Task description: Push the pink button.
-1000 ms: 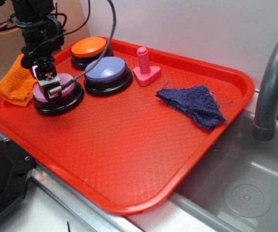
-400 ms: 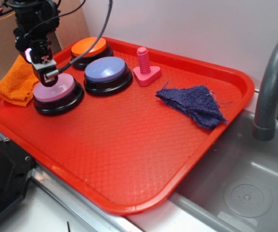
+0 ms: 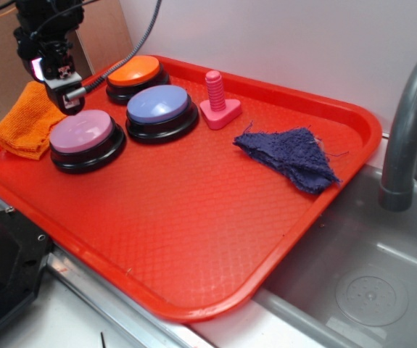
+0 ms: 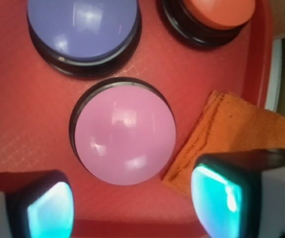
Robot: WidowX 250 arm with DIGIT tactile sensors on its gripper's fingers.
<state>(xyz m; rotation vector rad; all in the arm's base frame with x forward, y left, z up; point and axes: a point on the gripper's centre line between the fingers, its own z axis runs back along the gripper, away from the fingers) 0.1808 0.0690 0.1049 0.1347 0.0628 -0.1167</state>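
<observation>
While the gripper (image 3: 69, 101) hovers spread apart, the pink button (image 3: 83, 133) sits directly below, dome facing up.

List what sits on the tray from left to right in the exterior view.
orange cloth → pink button → lavender-blue button → pink bolt → dark blue rag. The orange button at the back overlaps the pink and lavender-blue ones in this order, so it is left out.

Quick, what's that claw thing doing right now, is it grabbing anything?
Gripper: open, holding nothing, hanging above the pink button without touching it.
</observation>
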